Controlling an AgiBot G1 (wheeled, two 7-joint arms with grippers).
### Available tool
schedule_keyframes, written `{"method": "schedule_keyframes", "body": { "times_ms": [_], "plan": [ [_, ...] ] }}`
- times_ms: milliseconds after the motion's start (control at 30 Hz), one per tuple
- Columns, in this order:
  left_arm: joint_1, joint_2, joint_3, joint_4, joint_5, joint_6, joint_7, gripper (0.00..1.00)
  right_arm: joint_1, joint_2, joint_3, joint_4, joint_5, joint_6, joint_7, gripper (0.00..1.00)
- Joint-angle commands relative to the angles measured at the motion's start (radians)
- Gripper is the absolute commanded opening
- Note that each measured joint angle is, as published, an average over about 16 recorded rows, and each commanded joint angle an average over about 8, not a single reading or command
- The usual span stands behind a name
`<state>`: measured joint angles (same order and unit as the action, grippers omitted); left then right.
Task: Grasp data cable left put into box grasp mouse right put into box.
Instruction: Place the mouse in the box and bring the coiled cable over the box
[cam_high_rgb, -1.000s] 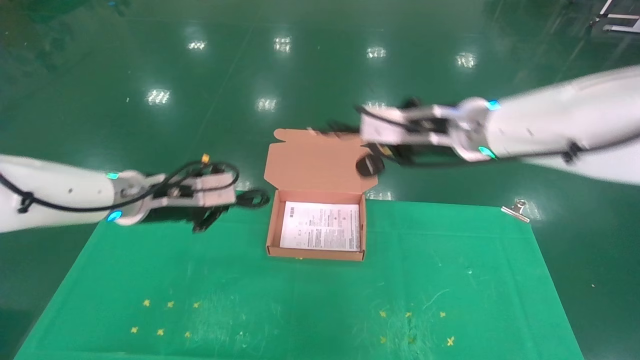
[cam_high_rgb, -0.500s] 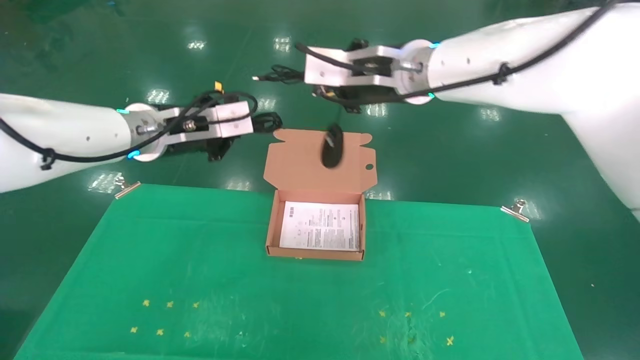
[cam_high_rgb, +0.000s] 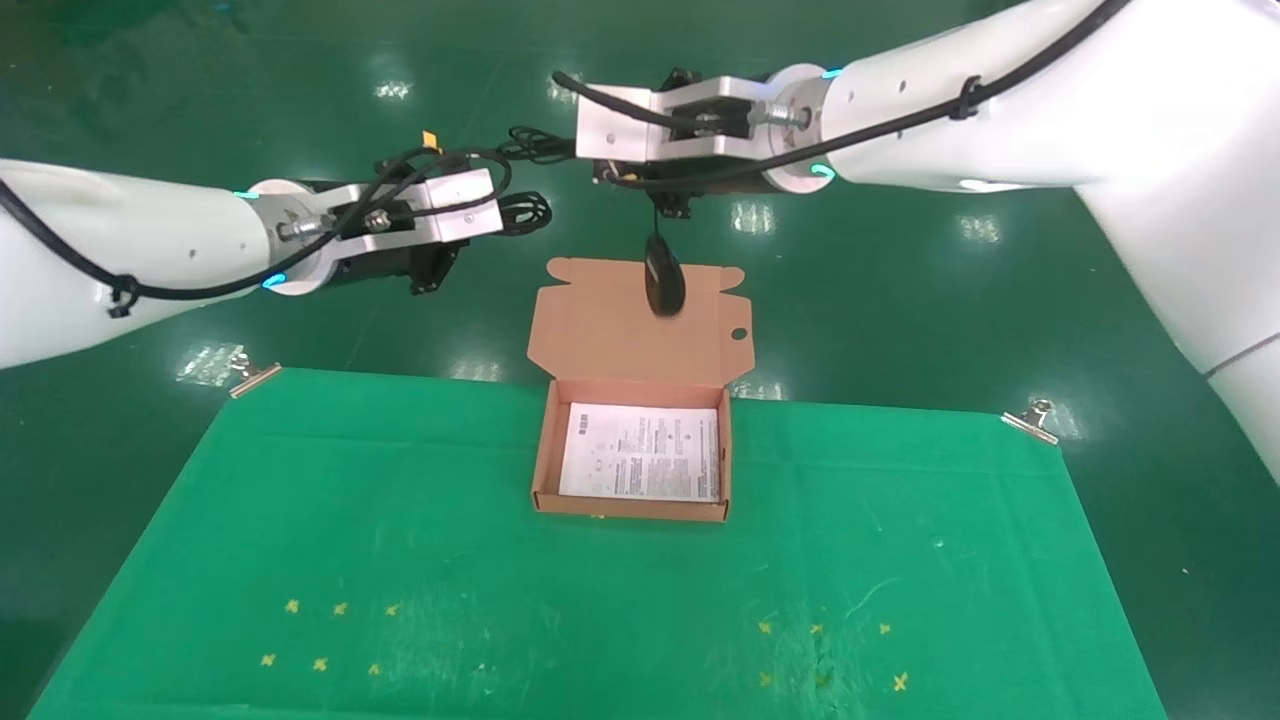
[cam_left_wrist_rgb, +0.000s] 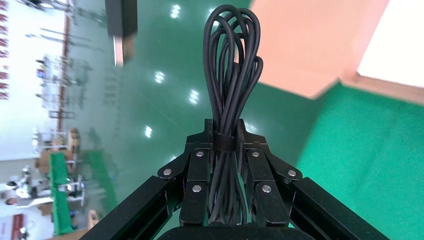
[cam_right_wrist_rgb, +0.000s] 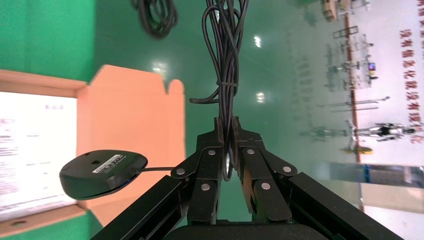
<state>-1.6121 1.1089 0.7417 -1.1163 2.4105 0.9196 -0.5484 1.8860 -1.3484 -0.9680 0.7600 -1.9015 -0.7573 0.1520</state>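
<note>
The salmon-orange box (cam_high_rgb: 545, 450) stands open at the far middle of the green cloth, with its flap lid (cam_high_rgb: 600, 330) raised and a white leaflet (cam_high_rgb: 642, 452) inside. My left gripper (cam_high_rgb: 495, 215) is shut on the data cable (cam_high_rgb: 525, 212), a bundle of black loops, in the air to the left of the lid; its jaws clamp the data cable (cam_left_wrist_rgb: 231, 75) in the left wrist view. My right gripper (cam_high_rgb: 585, 158) is shut on the mouse's bundled cord (cam_right_wrist_rgb: 225, 50), high above the lid. The mouse (cam_high_rgb: 663, 283) dangles on its cord in front of the lid, and also shows in the right wrist view (cam_right_wrist_rgb: 102, 172).
The green cloth (cam_high_rgb: 640, 600) covers the table, held by metal clips at the far left (cam_high_rgb: 250, 372) and far right (cam_high_rgb: 1030, 418) corners. Small yellow marks lie near the front. Shiny green floor lies beyond the table.
Both arms rose. The right gripper moved up and left with the cord, and the mouse swung from the lid's right edge to hang in front of it. The left gripper lifted the data cable.
</note>
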Motion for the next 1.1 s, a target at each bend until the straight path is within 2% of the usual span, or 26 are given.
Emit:
{"method": "schedule_keyframes", "body": {
  "times_ms": [33, 567, 1100],
  "plan": [
    [0.006, -0.007, 0.001, 0.002, 0.003, 0.005, -0.002, 0.0, -0.005, -0.001, -0.008, 0.002, 0.002, 0.001, 0.003, 0.0],
    [0.047, -0.064, 0.011, -0.016, 0.128, 0.086, -0.103, 0.0, -0.056, -0.015, -0.107, -0.032, 0.07, 0.056, 0.009, 0.0],
    [0.064, -0.084, 0.013, -0.059, 0.184, 0.131, -0.16, 0.0, -0.114, -0.026, -0.32, -0.01, 0.232, 0.131, 0.054, 0.0]
  ]
}}
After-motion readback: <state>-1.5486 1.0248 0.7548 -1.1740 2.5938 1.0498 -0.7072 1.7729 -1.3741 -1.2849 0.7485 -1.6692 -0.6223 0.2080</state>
